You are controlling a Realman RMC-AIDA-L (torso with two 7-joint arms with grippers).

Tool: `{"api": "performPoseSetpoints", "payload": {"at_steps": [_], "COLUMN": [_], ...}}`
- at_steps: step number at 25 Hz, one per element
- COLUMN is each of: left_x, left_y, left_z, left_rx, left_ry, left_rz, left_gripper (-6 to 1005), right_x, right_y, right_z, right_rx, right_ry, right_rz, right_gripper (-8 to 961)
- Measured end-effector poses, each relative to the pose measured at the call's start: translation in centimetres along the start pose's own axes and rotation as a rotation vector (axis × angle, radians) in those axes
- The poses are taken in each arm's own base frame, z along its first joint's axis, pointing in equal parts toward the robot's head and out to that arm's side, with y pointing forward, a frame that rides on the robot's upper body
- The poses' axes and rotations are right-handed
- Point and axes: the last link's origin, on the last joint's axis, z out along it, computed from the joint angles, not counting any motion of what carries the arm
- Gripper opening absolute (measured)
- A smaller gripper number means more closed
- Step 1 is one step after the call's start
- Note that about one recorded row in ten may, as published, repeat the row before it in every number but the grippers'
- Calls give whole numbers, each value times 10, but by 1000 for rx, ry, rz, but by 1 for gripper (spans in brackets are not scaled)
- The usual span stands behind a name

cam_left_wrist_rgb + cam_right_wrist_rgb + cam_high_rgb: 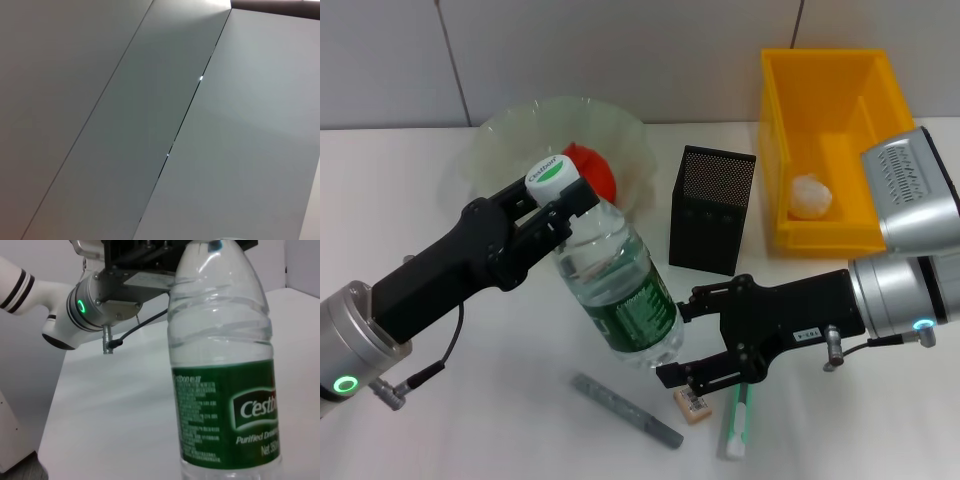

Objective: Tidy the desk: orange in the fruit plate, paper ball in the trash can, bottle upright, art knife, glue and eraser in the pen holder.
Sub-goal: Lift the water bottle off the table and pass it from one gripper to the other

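Observation:
A clear water bottle (620,290) with a green label and white-green cap leans over the table, its base low near the centre. My left gripper (552,200) is shut on its neck just below the cap. My right gripper (678,340) stands open at the bottle's base, one finger on each side. Up close in the right wrist view, the bottle (222,375) has the left gripper (150,260) on top. The orange (598,168) lies in the clear fruit plate (500,140). The paper ball (811,196) sits in the yellow trash can (880,90). The grey art knife (625,410), eraser (692,405) and glue (738,422) lie on the table in front.
The black mesh pen holder (712,210) stands between the fruit plate and the yellow bin, just behind my right gripper. The left wrist view shows only grey wall panels.

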Motion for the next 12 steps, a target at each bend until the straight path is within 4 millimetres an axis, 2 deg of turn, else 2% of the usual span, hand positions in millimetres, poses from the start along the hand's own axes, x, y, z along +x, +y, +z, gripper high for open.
{"api": "performPoseSetpoints", "payload": {"at_steps": [12], "left_x": [2], "left_y": [-8], "left_z": [0], "left_rx": [43], "left_ry": [-12], "left_rz": [51], "left_gripper": [448], "right_x": [10], "right_y": [0], "right_z": [-1], "right_rx": [27], "right_ry": [10], "right_rz": [18], "right_gripper": [779]}}
